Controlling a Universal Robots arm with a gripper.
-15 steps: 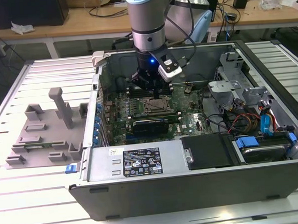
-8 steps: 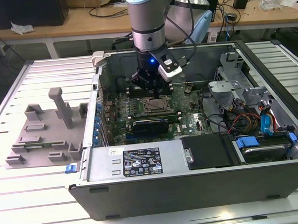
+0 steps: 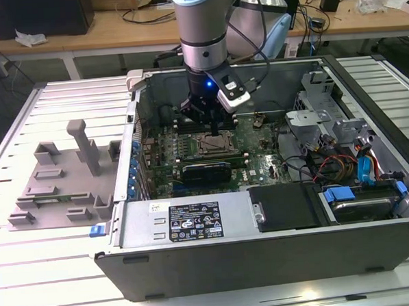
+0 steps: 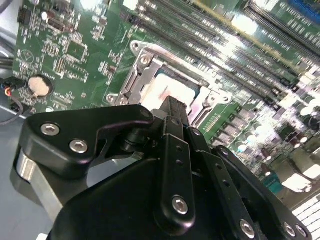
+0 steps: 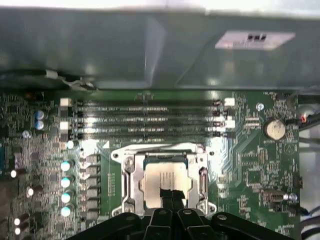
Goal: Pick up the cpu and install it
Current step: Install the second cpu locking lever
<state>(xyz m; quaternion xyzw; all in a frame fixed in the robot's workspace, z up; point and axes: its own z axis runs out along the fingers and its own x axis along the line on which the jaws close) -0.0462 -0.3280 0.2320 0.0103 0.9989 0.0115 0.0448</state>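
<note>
An open computer case (image 3: 279, 259) lies on the slatted desk (image 3: 33, 285), its green motherboard (image 5: 260, 160) exposed. The tool (image 5: 171, 196) hangs low over the socket frame (image 5: 125, 175), fingers drawn narrow together, tips at the cpu (image 5: 160, 177) seated inside that frame.

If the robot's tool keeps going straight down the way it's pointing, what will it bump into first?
Most likely the cpu. The tool points down at the motherboard, right over the metal socket frame where the cpu lies. How much gap is left, if any, is hard to judge.
</note>
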